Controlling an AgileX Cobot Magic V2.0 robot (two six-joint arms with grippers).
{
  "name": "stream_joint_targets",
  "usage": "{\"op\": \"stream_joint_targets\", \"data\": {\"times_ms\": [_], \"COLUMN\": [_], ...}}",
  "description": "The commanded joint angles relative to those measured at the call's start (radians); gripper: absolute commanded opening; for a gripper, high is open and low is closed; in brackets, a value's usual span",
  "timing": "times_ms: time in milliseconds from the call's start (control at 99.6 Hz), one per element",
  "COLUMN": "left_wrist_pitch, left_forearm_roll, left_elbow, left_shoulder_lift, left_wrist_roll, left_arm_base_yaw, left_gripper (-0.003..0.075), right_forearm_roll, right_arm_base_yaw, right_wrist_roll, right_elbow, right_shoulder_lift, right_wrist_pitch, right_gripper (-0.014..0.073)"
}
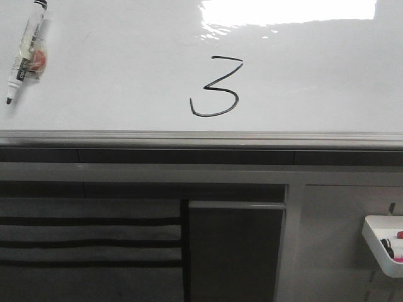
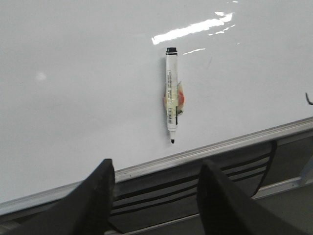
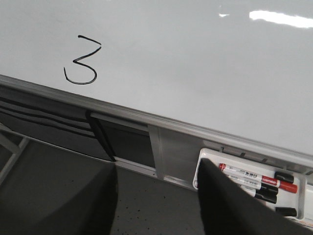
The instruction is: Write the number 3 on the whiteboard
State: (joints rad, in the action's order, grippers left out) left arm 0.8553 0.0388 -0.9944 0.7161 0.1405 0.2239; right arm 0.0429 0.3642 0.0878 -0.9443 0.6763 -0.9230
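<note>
A black hand-drawn number 3 (image 1: 216,87) (image 3: 81,61) stands near the middle of the whiteboard (image 1: 126,69) (image 2: 73,98) (image 3: 195,63). A white marker (image 1: 25,50) (image 2: 170,93) with a black uncapped tip lies on the board at its left end, with yellowish tape and an orange bit around its barrel. My left gripper (image 2: 155,169) is open and empty, back from the board's near rail, with the marker beyond it. Off the board near the tray, my right gripper (image 3: 156,171) is open with nothing between its fingers. Neither gripper shows in the front view.
A grey metal rail (image 1: 201,138) runs along the board's near edge. Below it at the right hangs a small white tray (image 1: 383,242) (image 3: 208,159) holding a red marker (image 3: 257,177) and black ones. Dark slatted panels (image 1: 88,242) sit under the rail.
</note>
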Motion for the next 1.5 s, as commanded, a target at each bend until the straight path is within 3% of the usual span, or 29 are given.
{"op": "stream_joint_targets", "data": {"times_ms": [0,70,151,362,442,552,944,1145,1296,1487], "left_wrist_pitch": [-0.108,-0.159,-0.217,-0.374,-0.387,-0.373,-0.375,-0.397,-0.549,-0.808], "left_forearm_roll": [-0.039,-0.039,-0.039,-0.047,-0.111,-0.198,-0.198,-0.197,-0.197,-0.197], "left_elbow": [0.058,0.127,0.200,0.326,0.349,0.375,0.405,0.470,0.621,0.867], "left_shoulder_lift": [-0.079,-0.137,-0.186,-0.224,-0.222,-0.222,-0.242,-0.395,-0.534,-0.672], "left_wrist_roll": [-0.014,-0.014,-0.014,-0.014,-0.027,-0.027,-0.027,-0.027,-0.027,-0.027], "left_arm_base_yaw": [-0.002,-0.002,-0.002,-0.002,-0.002,-0.002,-0.004,-0.102,-0.164,-0.168], "left_gripper": [0.0356,0.0352,0.0310,0.0065,-0.0020,-0.0018,-0.0018,-0.0018,-0.0018,-0.0018], "right_forearm_roll": [0.013,0.001,-0.006,-0.006,-0.006,-0.006,-0.006,-0.006,-0.006,-0.006], "right_arm_base_yaw": [-0.005,-0.005,-0.005,-0.005,-0.005,-0.005,-0.005,-0.005,-0.005,-0.005], "right_wrist_roll": [0.025,0.025,0.025,0.025,0.025,0.025,0.025,0.025,0.025,0.025], "right_elbow": [0.065,0.121,0.163,0.202,0.202,0.202,0.202,0.202,0.202,0.202], "right_shoulder_lift": [-0.031,-0.053,-0.070,-0.073,-0.070,-0.066,-0.066,-0.066,-0.066,-0.066], "right_wrist_pitch": [0.158,0.221,0.273,0.342,0.342,0.327,0.326,0.326,0.326,0.326], "right_gripper": [0.0328,0.0313,0.0224,-0.0031,-0.0075,-0.0074,-0.0074,-0.0074,-0.0074,-0.0074]}}
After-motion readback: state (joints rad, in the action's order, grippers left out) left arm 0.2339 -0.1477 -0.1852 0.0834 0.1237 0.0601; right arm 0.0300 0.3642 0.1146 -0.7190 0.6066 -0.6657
